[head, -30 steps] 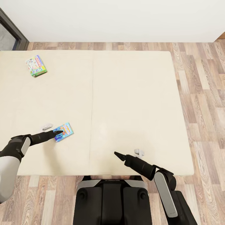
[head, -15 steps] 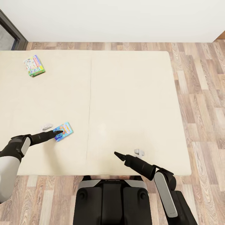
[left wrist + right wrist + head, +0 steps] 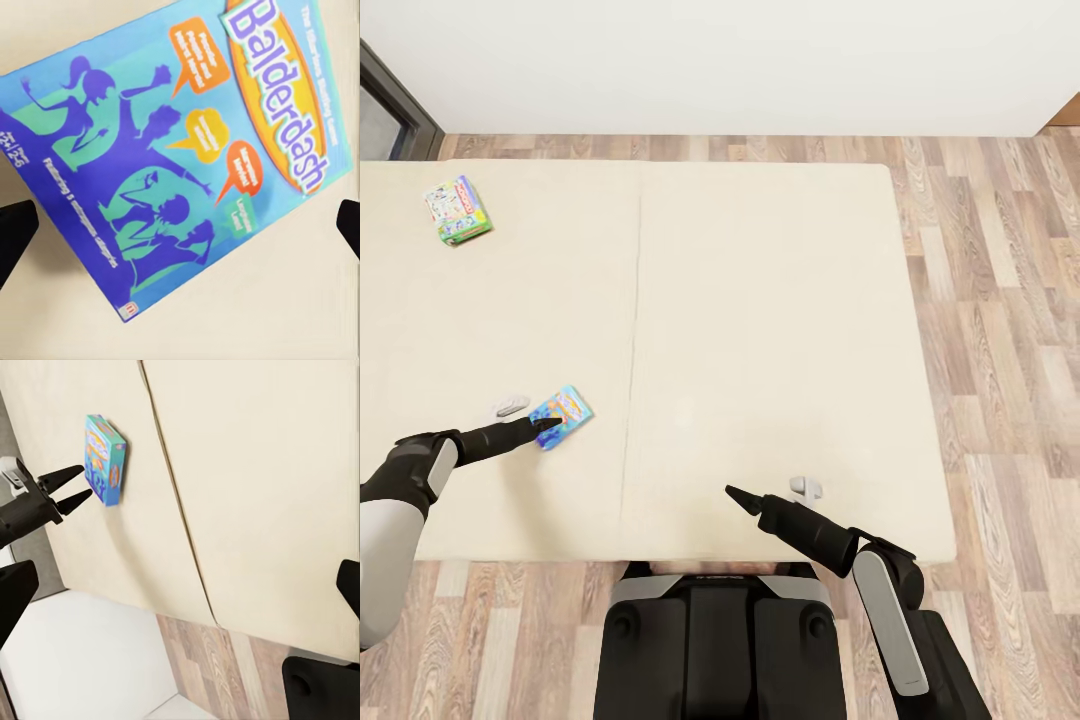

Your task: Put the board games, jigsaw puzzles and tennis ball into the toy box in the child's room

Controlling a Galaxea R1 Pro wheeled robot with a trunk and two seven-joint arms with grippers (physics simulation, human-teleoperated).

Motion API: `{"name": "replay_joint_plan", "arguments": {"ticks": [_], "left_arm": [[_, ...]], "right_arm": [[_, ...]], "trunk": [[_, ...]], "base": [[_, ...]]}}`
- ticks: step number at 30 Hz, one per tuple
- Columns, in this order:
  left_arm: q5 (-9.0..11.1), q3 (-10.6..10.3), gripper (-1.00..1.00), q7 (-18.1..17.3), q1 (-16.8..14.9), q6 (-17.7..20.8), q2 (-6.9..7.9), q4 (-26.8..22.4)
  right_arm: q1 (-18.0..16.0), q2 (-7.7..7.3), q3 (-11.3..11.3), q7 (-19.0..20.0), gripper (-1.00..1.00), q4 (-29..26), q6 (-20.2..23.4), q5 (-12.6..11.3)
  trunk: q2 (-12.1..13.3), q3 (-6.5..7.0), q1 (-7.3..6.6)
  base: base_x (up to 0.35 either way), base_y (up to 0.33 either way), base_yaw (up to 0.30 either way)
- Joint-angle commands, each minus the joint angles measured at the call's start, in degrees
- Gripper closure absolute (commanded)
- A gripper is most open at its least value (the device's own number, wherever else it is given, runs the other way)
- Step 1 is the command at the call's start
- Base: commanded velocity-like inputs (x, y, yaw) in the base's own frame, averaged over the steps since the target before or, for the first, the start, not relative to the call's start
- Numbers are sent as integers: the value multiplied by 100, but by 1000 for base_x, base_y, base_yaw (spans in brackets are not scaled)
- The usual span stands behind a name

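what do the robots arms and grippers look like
Both arms have pale grey outer shells that give way to black wrist sections. The left gripper and right gripper are black, each ending in two slim, pointed fingers. The base below is black with a grey trim band. No cables or markings can be made out.

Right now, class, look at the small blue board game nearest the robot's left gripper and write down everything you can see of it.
The blue board game is a fairly thick rectangular box that looks like printed cardboard. Its cover reads "Balderdash" on an orange oval, with purple figures and orange and yellow speech bubbles. It lies flat and skewed on the beige bed, closed. The open left gripper hangs just at its near edge; contact cannot be told.
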Motion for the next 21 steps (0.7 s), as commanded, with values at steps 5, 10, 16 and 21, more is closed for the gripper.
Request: {"name": "replay_joint_plan", "arguments": {"ticks": [5, 10, 16, 21], "left_arm": [[-16, 34, -100, -26, -3, 47, -4, -3], [-16, 34, -100, -30, -2, 47, -2, -3], [-16, 34, -100, -31, -3, 47, 4, -3], [-19, 53, -100, -41, -2, 62, 24, -31]], "right_arm": [[-2, 3, -7, 17, -100, -3, 27, 11], [-2, 3, -7, 20, -100, -3, 27, 11], [-2, 3, -7, 21, -100, -3, 27, 11], [-2, -4, -7, 24, -100, -3, 27, 11]], "trunk": [[-8, -5, 3], [-8, -5, 3], [-8, -5, 3], [-8, -5, 3]], "base": [[0, -144, 0], [0, -106, 0], [0, -12, 0], [0, -1, 0]]}}
